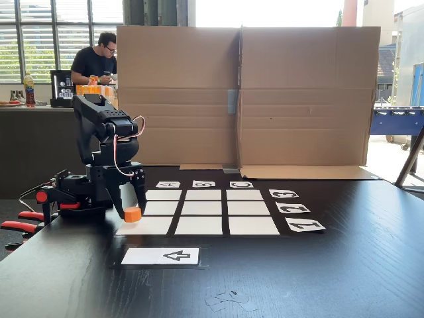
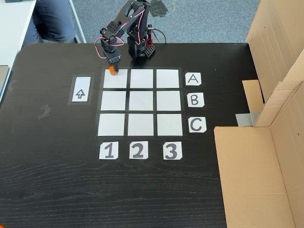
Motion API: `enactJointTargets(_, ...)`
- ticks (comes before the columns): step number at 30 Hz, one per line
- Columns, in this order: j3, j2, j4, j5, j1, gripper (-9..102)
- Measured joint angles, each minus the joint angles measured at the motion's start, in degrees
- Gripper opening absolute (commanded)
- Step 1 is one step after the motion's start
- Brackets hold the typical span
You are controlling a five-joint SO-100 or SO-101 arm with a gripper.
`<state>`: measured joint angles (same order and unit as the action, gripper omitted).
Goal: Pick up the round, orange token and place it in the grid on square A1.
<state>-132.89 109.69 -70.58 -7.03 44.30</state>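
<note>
As seen from above, token between gripper fingertips.

Token mostly hidden by tool; contact with square A1 untellable.

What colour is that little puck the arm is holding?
Bright orange, plain; the token shows best in the fixed view from the table's level.

Arm black, base clamped at table edge, red-and-white wires looping along the upper link. In a fixed view it folds up from the base, elbow high, wrist bent straight down. Gripper points down, at about 5 o'clock from the base in that view; fingers closed on the token. In the other fixed view the gripper sits at about 8 o'clock from the base.
</note>
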Motion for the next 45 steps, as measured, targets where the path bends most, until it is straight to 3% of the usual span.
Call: enactJointTargets(45,0.1,-3.8,4.5,-0.8,-3.3,1)
